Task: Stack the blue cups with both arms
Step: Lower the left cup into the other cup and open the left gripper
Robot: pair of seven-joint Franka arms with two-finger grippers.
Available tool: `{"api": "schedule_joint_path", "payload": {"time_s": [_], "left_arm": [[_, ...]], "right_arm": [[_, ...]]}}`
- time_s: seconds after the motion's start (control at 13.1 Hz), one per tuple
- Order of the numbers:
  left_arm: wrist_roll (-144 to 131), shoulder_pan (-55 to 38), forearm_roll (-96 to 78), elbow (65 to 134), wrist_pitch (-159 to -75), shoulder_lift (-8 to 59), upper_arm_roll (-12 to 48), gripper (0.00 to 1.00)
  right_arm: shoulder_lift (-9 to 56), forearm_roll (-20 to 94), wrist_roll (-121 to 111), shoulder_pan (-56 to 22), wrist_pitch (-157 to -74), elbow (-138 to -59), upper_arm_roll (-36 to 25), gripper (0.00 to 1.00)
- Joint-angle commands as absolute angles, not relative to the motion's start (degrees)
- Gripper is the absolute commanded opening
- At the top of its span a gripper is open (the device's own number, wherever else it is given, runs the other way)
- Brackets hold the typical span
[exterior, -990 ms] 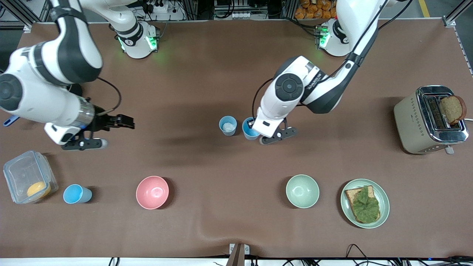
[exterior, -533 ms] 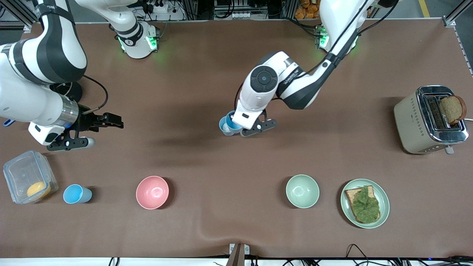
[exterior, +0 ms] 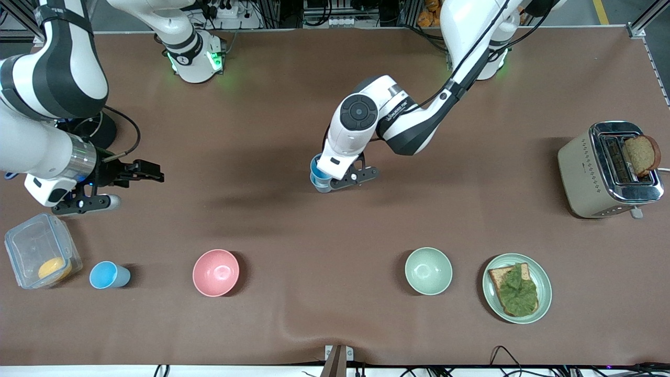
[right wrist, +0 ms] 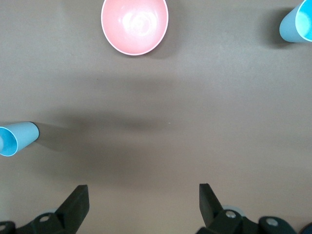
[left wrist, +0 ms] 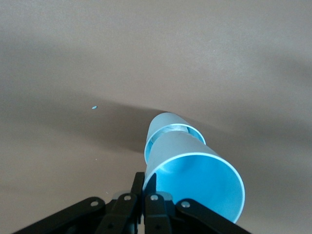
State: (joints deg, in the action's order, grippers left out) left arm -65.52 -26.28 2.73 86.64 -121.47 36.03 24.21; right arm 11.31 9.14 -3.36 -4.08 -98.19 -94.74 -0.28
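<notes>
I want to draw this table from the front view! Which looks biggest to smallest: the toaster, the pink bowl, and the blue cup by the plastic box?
1. Toaster
2. Pink bowl
3. Blue cup

Robot lab staged as kitchen: two white arms (exterior: 403,120) bolted to brown tabletop (exterior: 293,324); aluminium framing, power strips (exterior: 225,9), cables near arm bases; toaster (exterior: 607,170), bowls (exterior: 215,272), sandwich plate (exterior: 516,288) as props.

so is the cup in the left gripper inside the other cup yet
Not yet. The held blue cup, gripped by the left gripper, sits directly above the standing blue cup, whose rim shows below it with a gap.
</notes>
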Motion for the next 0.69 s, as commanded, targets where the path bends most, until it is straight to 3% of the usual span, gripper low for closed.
{"api": "schedule_joint_path", "payload": {"time_s": [0.0, 0.23, 0.46, 0.53, 0.61], "left_arm": [[-66.45, -27.16, 2.72, 84.99, -121.73, 37.61, 23.64, 0.0], [-66.53, -27.25, 2.81, 85.08, -121.73, 37.97, 23.64, 0.0], [-66.53, -27.42, 2.72, 85.08, -121.73, 38.41, 23.64, 0.0], [-66.62, -27.42, 2.72, 85.08, -121.73, 38.41, 23.64, 0.07], [-66.53, -27.6, 2.81, 84.99, -121.82, 38.32, 23.64, 0.29]], "right_arm": [[8.1, 7.3, -3.78, -2.2, -94.85, -94.39, 0.79, 1.0], [2.48, 7.03, -3.78, -1.23, -91.68, -95.09, 0.7, 1.0], [1.5, 5.63, -4.48, -0.18, -89.91, -95.27, 0.44, 1.0], [1.49, 5.54, -4.48, -0.26, -89.91, -95.36, 0.53, 1.0], [1.58, 5.45, -4.57, -0.35, -90.0, -95.27, 0.53, 1.0]]}}
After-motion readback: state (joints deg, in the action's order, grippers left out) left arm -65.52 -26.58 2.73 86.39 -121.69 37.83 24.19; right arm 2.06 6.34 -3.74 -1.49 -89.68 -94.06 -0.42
